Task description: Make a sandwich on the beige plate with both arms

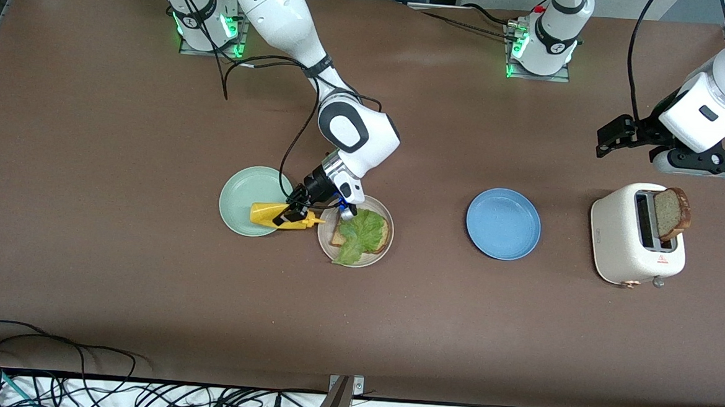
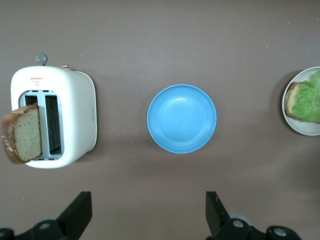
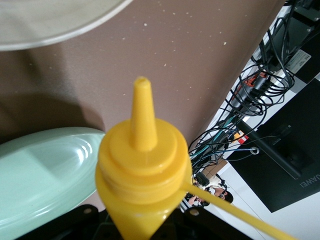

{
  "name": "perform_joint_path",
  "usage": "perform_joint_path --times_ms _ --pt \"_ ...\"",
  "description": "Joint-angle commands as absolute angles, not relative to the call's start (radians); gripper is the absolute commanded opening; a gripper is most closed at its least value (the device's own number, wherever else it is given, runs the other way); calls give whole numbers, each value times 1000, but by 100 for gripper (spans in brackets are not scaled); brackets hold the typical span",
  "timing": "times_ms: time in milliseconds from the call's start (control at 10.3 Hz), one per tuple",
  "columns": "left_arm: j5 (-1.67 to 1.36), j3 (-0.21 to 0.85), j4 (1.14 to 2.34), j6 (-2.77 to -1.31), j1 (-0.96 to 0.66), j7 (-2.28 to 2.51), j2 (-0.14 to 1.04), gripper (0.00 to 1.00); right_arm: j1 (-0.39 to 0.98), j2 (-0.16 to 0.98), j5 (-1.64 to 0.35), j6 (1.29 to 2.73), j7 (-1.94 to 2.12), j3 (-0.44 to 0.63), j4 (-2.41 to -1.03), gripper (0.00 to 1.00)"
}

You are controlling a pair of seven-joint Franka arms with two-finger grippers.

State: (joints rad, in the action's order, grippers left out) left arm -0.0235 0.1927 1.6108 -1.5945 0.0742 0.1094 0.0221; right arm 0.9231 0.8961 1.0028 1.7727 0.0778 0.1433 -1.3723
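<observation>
The yellow squeeze bottle is being gripped by the right gripper, whose fingers are clamped on its body; the bottle is being held tipped on its side, partly over the mint-green plate, with its nozzle pointed toward the beige plate. On the beige plate, a slice of brown bread is being covered by a ruffled green lettuce leaf, whose lower end is reaching the plate's rim nearer to the front camera. In the right wrist view, the bottle's cap and nozzle are being seen end on, with the mint-green plate just beside them and the beige plate's rim at the frame's edge. The left gripper is being held in the air with its fingers spread wide and nothing between them, over the table by the white toaster. A second bread slice is standing half out of one toaster slot. The blue plate is lying bare between the toaster and the beige plate.
</observation>
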Motion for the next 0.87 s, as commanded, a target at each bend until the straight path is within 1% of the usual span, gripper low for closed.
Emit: perform_joint_path --times_ms 0,194,486,680,778 --pt "-12 196 1586 -1574 80 89 29 100 930 899 1008 1732 86 164 -1315 0" --pt "-12 196 1586 -1574 78 89 31 100 875 844 906 1718 229 170 -1264 0" --pt "-12 196 1586 -1574 81 87 29 100 741 714 738 1720 525 170 -1214 0" --pt "-12 196 1586 -1574 81 87 31 100 616 631 572 1736 708 169 -1194 0" --pt "-12 196 1586 -1574 84 87 29 100 547 603 451 1738 766 169 -1178 0"
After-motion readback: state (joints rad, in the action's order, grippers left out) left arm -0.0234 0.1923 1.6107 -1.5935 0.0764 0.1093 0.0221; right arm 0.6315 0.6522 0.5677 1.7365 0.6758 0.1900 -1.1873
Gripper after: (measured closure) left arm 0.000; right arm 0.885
